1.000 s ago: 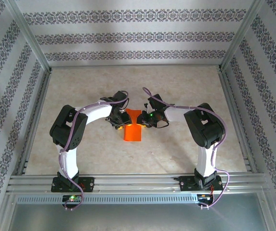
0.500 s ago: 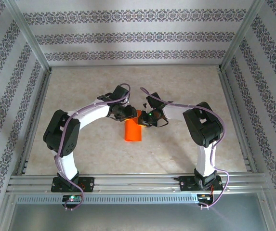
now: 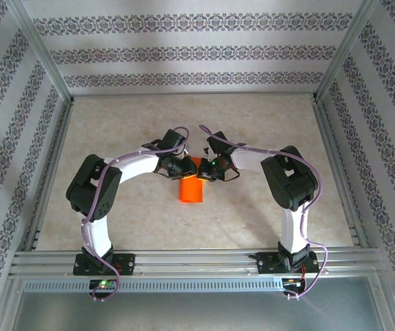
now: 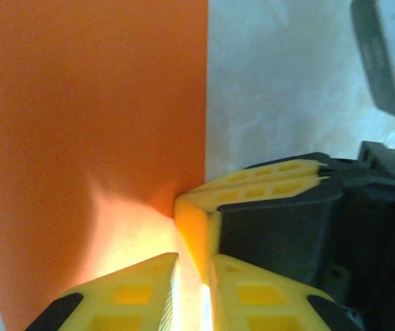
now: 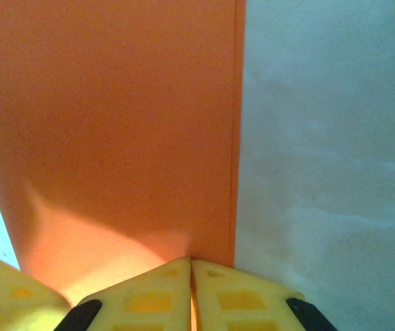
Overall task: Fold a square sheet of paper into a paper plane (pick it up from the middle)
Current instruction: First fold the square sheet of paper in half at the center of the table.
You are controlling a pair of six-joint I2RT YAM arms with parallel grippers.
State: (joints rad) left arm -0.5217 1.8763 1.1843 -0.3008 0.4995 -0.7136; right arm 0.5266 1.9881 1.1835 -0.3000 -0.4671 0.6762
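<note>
Left wrist: L pincer (image 4: 194, 265) slit apart astride sheet (image 4: 87, 103); R pincer (image 5: 191, 263) clamped on its edge.

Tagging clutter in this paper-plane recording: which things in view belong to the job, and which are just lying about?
Job:
folded bright orange-red paper sheet
left gripper
right gripper

Merely there, all fixtures:
beige marbled tabletop
aluminium frame rails
patterned wall panels

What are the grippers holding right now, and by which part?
The right gripper pinches the orange paper at its long right side, about midway along. The left gripper sits beside it, over the middle of the sheet's length, but whether it grips cannot be told.
</note>
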